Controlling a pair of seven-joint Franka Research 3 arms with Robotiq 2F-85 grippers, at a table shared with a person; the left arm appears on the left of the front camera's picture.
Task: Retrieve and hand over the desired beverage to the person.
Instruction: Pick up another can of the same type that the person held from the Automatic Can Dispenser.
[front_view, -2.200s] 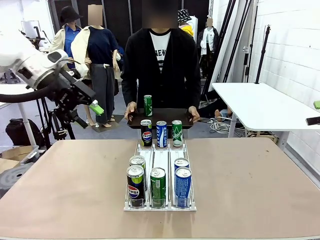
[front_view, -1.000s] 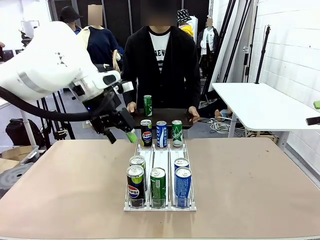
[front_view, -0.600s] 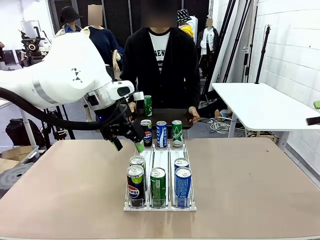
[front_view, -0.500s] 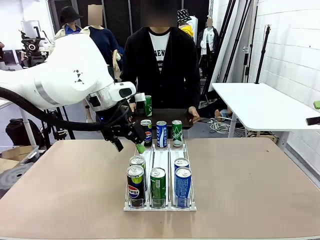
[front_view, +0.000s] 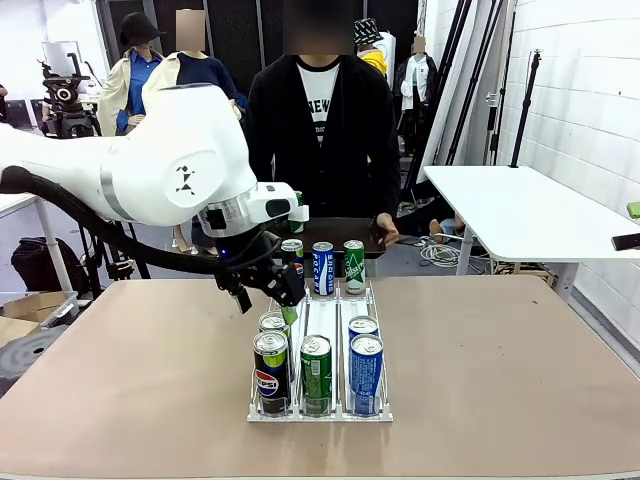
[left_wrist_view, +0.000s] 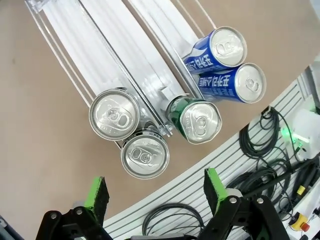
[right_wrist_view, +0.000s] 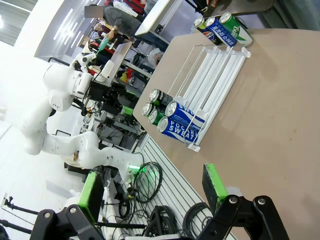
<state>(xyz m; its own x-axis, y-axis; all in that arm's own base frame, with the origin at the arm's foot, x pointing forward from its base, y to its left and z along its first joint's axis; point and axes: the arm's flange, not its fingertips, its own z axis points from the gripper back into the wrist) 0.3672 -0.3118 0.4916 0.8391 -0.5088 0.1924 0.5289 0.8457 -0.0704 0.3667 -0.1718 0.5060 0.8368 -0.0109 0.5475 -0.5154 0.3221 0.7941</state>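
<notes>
A clear three-lane rack holds several cans. At its near end stand two Pepsi cans, a green can and two blue cans. My left gripper hangs open just above the rear Pepsi can. In the left wrist view the Pepsi can tops lie ahead of the open left gripper, with the green can beside them. The person holds a dark tray at the far edge. My right gripper is open and holds nothing, well off from the rack.
Three more cans, Pepsi, blue and green, stand at the rack's far end. The brown table is bare on both sides of the rack. A white side table stands at the right.
My left arm has swung in from the far left and dropped toward the rack, ending over the left lane's near cans. The cans and the person's tray have stayed put.
</notes>
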